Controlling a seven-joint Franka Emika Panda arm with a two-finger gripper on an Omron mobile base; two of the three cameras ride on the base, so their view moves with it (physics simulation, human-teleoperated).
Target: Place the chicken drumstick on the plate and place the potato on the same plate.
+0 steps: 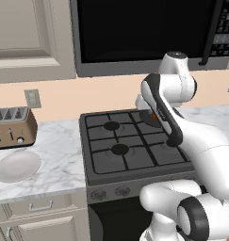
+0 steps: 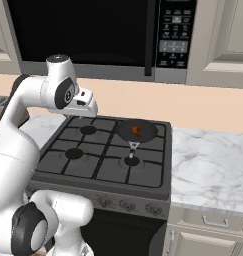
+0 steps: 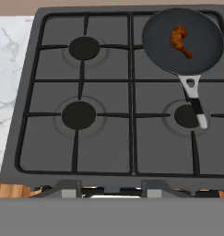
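Note:
The chicken drumstick (image 3: 180,41) is a small reddish-brown piece lying in a dark frying pan (image 3: 159,32) on the stove's back right burner. It also shows in the pan in the right base view as the drumstick (image 2: 136,130). My gripper (image 3: 111,189) hangs high above the stove's front middle, open with nothing between its fingers, well left of the pan. The round white plate (image 1: 17,165) sits bare on the marble counter left of the stove, in front of the toaster (image 1: 12,126). The potato is out of view.
The pan's handle (image 3: 195,99) points toward the stove's front over the front right burner. A microwave (image 2: 93,35) hangs above the stove. Marble counter (image 2: 213,160) runs to the right of the stove, and wall cabinets flank the microwave.

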